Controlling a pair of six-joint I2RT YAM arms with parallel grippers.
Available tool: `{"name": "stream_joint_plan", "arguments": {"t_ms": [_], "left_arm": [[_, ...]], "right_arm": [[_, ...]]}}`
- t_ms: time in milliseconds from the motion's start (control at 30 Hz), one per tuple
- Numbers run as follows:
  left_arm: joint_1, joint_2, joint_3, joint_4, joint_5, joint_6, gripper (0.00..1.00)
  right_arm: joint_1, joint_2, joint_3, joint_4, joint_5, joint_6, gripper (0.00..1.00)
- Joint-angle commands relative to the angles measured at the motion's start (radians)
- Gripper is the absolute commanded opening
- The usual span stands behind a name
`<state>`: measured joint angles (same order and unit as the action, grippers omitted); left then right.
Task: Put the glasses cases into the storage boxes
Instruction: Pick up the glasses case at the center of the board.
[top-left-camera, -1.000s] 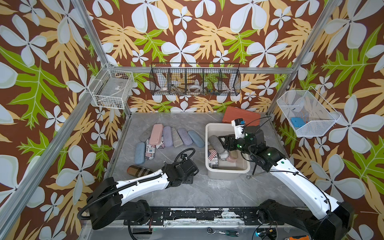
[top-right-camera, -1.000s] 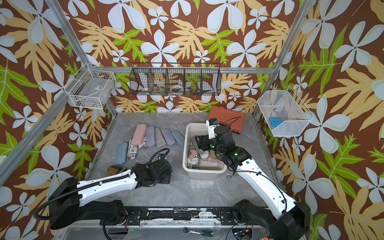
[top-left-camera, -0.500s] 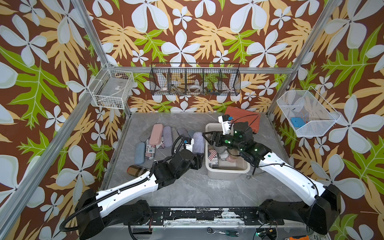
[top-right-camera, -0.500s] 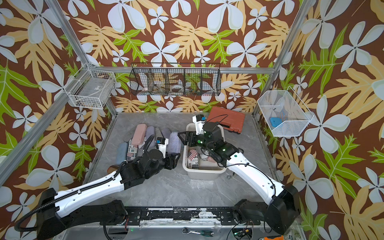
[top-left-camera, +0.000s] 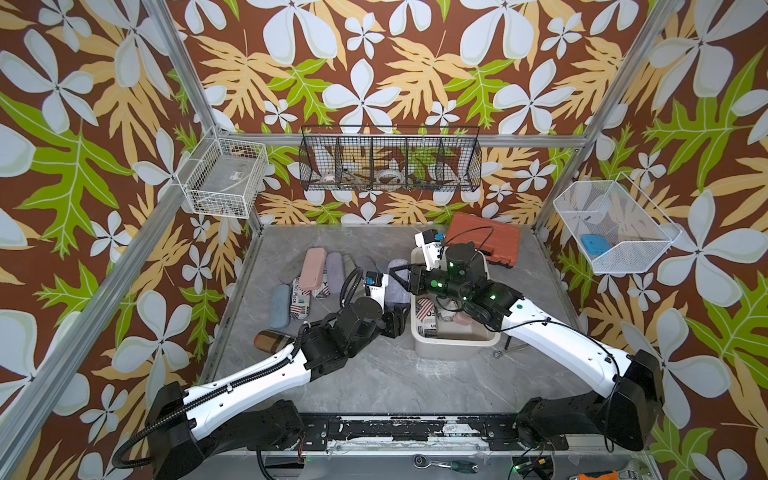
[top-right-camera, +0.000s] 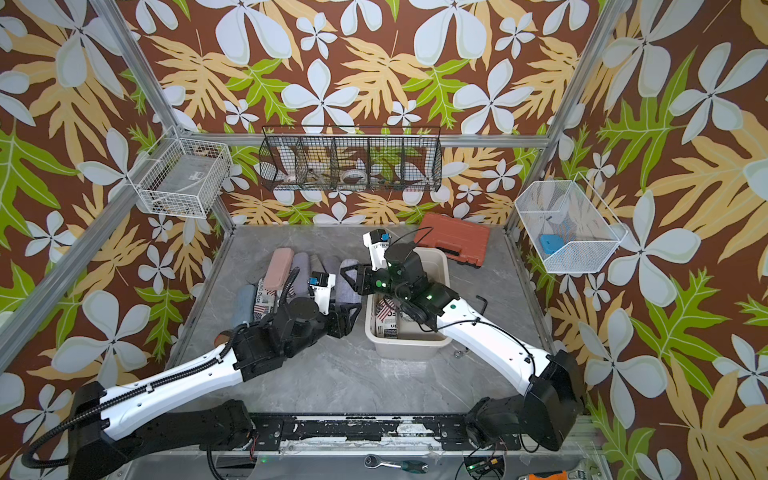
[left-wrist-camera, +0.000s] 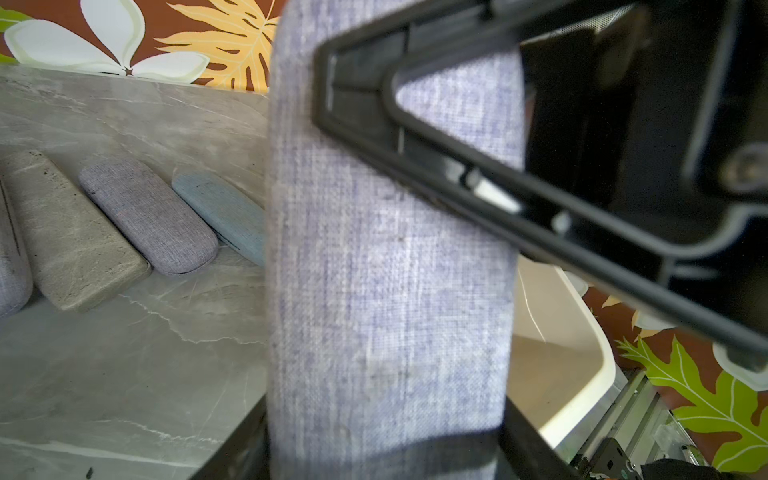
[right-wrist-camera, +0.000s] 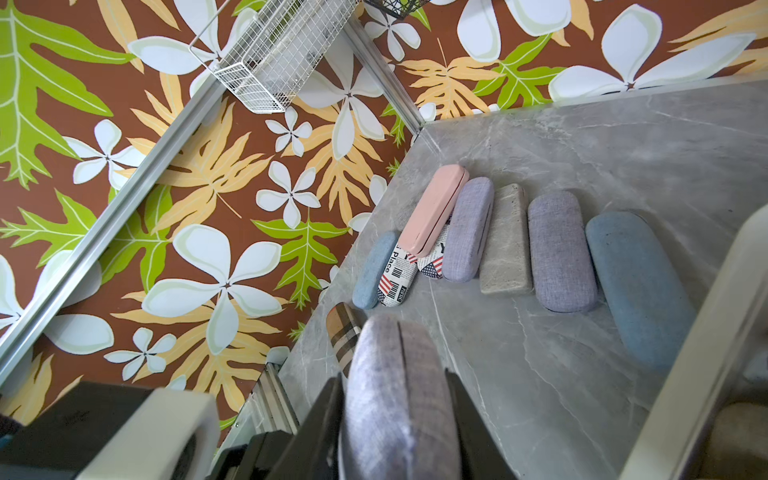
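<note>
a few cases (top-left-camera: 424, 311) lay in the tub (top-left-camera: 455, 349). at frame centre, left gripper (top-left-camera: 397, 322) and right gripper (top-left-camera: 400, 277) both clamped a lavender case (top-left-camera: 394, 297) upright beside it; about nine lay centre-left.

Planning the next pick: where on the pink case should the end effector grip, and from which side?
Probably mid-length across its narrow width, coming from above. The pink case lies with its long axis pointing away from the robot, propped on the newspaper-print cases, so its long edges seem raised above the lavender neighbour lying alongside.
</note>
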<state>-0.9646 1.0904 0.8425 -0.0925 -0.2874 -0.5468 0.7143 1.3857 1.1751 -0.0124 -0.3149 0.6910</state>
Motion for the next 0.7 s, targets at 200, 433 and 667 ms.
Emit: {"name": "stream_joint_plan", "arguments": {"t_ms": [200,433,667], "left_arm": [[-0.001,-0.078,-0.039,0.042,-0.094,0.018,1.00],[0.001,-0.363,-0.122,0.008,-0.279,0.014,1.00],[0.000,-0.515,-0.165,-0.083,-0.443,-0.027,1.00]], "right_arm": [[0.004,-0.023,0.021,0.017,0.031,-0.019,0.27],[-0.029,-0.019,0.158,-0.112,0.113,-0.096,0.26],[-0.237,-0.044,0.145,-0.260,0.092,-0.165,0.26]]}}
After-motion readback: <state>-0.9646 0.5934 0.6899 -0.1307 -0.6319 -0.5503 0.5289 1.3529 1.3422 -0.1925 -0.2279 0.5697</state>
